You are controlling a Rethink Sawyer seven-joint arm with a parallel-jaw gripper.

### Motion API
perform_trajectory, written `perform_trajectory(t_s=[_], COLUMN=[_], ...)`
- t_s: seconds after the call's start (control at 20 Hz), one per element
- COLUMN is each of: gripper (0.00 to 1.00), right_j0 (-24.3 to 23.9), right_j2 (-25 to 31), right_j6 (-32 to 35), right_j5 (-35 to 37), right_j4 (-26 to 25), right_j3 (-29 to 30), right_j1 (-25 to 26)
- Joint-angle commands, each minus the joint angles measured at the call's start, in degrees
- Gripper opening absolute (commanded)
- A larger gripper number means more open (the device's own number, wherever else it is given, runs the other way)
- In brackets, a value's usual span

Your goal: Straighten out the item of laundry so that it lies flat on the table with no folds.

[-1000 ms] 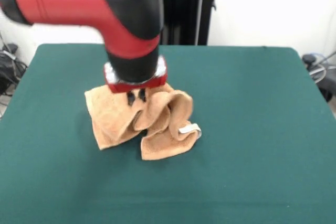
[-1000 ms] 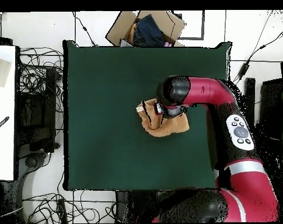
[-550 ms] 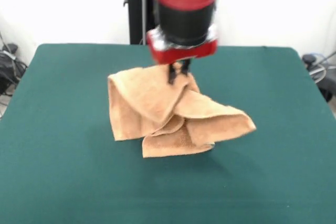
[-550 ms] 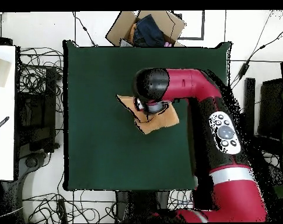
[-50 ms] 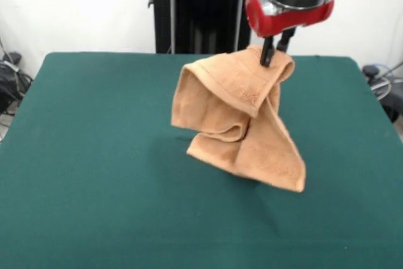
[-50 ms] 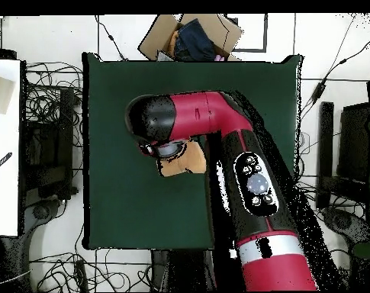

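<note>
The peach-orange towel (image 5: 242, 118) hangs in the air in loose folds, clear of the green table (image 5: 94, 155). My gripper (image 5: 276, 50) is shut on its top edge at the upper right of the front view. The towel's lowest corner dangles just above the cloth. From overhead only a small piece of towel (image 6: 181, 162) shows beneath the red arm (image 6: 195, 114), which hides the gripper there.
An open cardboard box (image 6: 192, 35) with dark contents sits beyond the table's top edge in the overhead view. Cables (image 6: 46, 99) lie on the floor to the left, beside a white surface (image 6: 3, 145). Black stand posts (image 5: 208, 11) rise behind the table.
My gripper has risen and moved right in the front view, lifting the towel off the table. The towel has hung open from a crumpled heap into longer folds.
</note>
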Motion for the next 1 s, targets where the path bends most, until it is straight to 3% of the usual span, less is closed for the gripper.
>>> perform_trajectory(t_s=[0.05,0.25,0.8,1.0], gripper=[0.0,0.0,0.0,0.0], right_j0=[-3.8,-10.0,-16.2,-17.2], right_j2=[-3.3,-0.4,3.2,4.2], right_j6=[6.7,-3.3,-11.6,-14.3], right_j5=[-3.3,0.6,7.3,11.6], right_j4=[1.5,1.9,-1.1,-2.2], right_j3=[4.2,-1.9,-9.8,-15.2], right_j1=[2.6,9.5,14.4,16.6])
